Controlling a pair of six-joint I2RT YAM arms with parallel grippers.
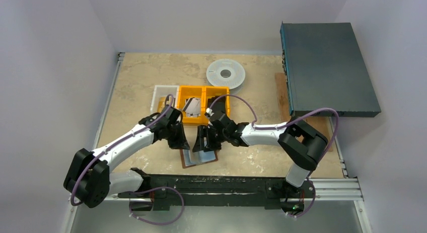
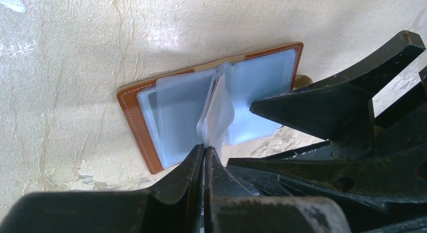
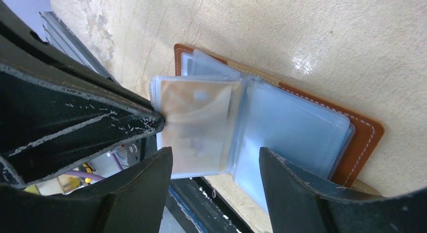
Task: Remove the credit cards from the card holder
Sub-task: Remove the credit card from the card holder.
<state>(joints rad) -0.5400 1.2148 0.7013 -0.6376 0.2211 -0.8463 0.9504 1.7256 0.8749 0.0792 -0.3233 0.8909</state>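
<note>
- The brown leather card holder (image 1: 199,157) lies open and flat on the beige desk (image 1: 141,72), just below the centre of the overhead view, between the two arms' tips.
- Its pale blue-grey inner face is up, with clear plastic sleeves fanned out like the pages of a booklet.
- The left claw (image 2: 204,155) comes in from the left of the overhead view. Its fingers are pressed together on the edge of one frosted sleeve (image 2: 219,111).
- That sleeve stands up from the spine while the other sleeves lie flat to either side.
- I cannot tell whether a card sits inside the raised sleeve; it looks cloudy with a faint beige tint.
- The right claw (image 3: 215,155) is spread wide, gripping nothing, and hangs over the card holder beside the raised sleeve.
- One of its fingers (image 2: 322,106) points at the right-hand sleeves in the left wrist view.
- Above the card holder in the overhead view stand two joined orange bins (image 1: 194,121).
- A few grey credit cards (image 1: 192,106) lie in the left one.
- A clear tray (image 1: 162,92) sits just left of the bins.
- A white filament spool (image 1: 226,73) lies flat above them, nearer the top of the frame.
- A dark grey-blue box (image 1: 327,67) fills the upper right.
</note>
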